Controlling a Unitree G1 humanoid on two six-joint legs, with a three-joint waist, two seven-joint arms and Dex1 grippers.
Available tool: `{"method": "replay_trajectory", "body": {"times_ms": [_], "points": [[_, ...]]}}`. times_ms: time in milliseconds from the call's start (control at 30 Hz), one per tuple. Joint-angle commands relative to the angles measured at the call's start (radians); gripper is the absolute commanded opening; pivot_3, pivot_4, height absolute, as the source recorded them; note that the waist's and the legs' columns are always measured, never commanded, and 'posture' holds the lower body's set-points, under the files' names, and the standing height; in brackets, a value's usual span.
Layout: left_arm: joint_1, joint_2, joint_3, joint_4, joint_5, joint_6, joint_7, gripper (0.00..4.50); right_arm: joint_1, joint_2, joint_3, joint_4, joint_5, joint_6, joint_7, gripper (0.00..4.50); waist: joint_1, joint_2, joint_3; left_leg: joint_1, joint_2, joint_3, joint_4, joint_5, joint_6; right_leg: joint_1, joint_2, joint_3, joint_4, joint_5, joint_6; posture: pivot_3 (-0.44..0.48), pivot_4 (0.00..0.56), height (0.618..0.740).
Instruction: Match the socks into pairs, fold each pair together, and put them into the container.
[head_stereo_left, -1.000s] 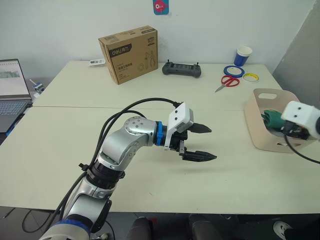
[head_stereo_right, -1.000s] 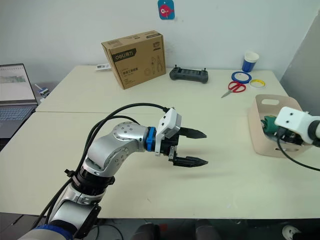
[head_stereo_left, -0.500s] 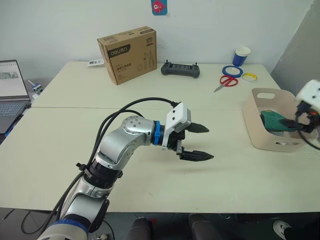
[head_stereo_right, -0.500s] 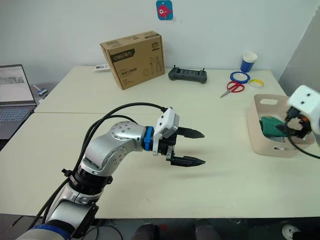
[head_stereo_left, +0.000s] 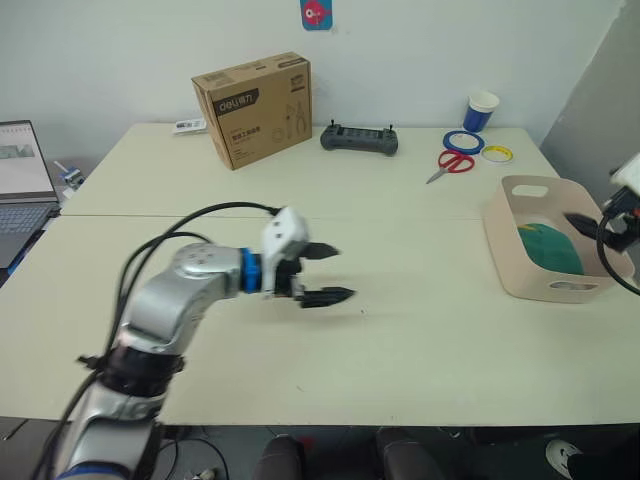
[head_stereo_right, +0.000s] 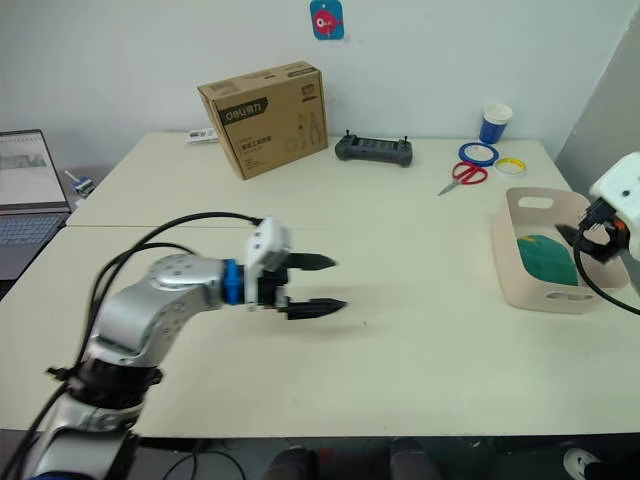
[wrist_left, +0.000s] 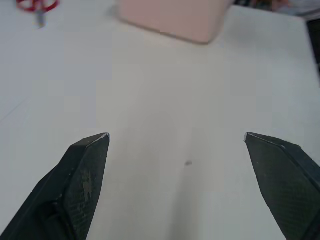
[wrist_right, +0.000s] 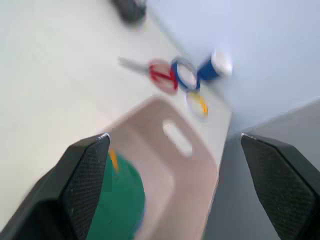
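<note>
The container (head_stereo_left: 515, 268), a pinkish-beige tub, stands at the table's right edge. A dark green sock (head_stereo_left: 551, 248) lies folded inside it, also seen in the right wrist view as the green sock (wrist_right: 120, 200) with a blue edge under it. My right gripper (head_stereo_right: 585, 238) hovers open over the tub's right side, with nothing between its fingers. My left gripper (head_stereo_left: 345, 271) is open and empty above the bare table middle, well left of the tub. The left wrist view looks past its fingers to the tub (wrist_left: 175, 17).
A brown cardboard box (head_stereo_left: 255, 95) and a black controller (head_stereo_left: 358, 140) sit at the back. Red scissors (head_stereo_left: 455, 162), tape rolls (head_stereo_left: 467, 141) and a blue cup (head_stereo_left: 484, 110) lie behind the tub. A laptop (head_stereo_left: 22, 185) is at the far left.
My right gripper has drawn back to the right and up from the tub, leaving the green sock lying in it. My left arm has pulled back toward the left.
</note>
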Motion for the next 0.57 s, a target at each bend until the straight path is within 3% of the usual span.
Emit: {"method": "replay_trajectory", "body": {"times_ms": [33, 100, 200, 300, 567], "points": [[0.103, 0.053, 0.119, -0.039, 0.008, -0.003, 0.06, 4.5, 0.042, 0.146, -0.022, -0.226, 0.086, 0.049, -0.101, 4.47, -0.002, -0.001, 0.0, 0.0, 0.0, 0.0, 0.0, 0.0, 0.0, 0.0, 0.0, 0.0, 0.0, 0.0, 0.0, 0.0, 0.15, 0.723], [0.178, 0.051, 0.17, -0.054, 0.036, -0.046, 0.119, 4.5, 0.082, 0.243, 0.003, -0.309, 0.113, 0.083, -0.155, 4.47, 0.002, -0.001, 0.001, 0.0, 0.0, 0.0, 0.0, 0.0, 0.0, 0.0, -0.001, 0.0, 0.0, 0.0, 0.0, 0.0, 0.15, 0.723], [0.342, 0.023, 0.255, -0.077, 0.095, -0.089, 0.247, 4.5, 0.251, 0.4, 0.098, -0.403, 0.075, 0.018, -0.24, 4.47, 0.011, -0.004, -0.002, -0.001, 0.0, 0.0, 0.0, 0.0, 0.0, 0.0, -0.002, -0.001, -0.001, 0.0, 0.0, 0.0, 0.15, 0.723], [0.448, -0.026, 0.311, -0.071, 0.129, -0.181, 0.319, 4.5, 0.382, 0.51, 0.144, -0.413, 0.043, -0.043, -0.312, 4.47, 0.025, -0.004, -0.001, -0.003, 0.0, 0.0, -0.001, 0.0, 0.0, -0.002, -0.004, -0.001, -0.002, 0.0, 0.0, 0.0, 0.15, 0.723], [0.564, -0.08, 0.355, -0.026, 0.185, -0.285, 0.413, 4.5, 0.577, 0.575, 0.19, -0.282, -0.058, -0.267, -0.356, 4.47, 0.027, -0.006, -0.002, -0.001, -0.002, 0.004, 0.0, 0.0, 0.0, -0.001, -0.006, -0.001, -0.002, -0.002, -0.003, 0.0, 0.15, 0.723]]}}
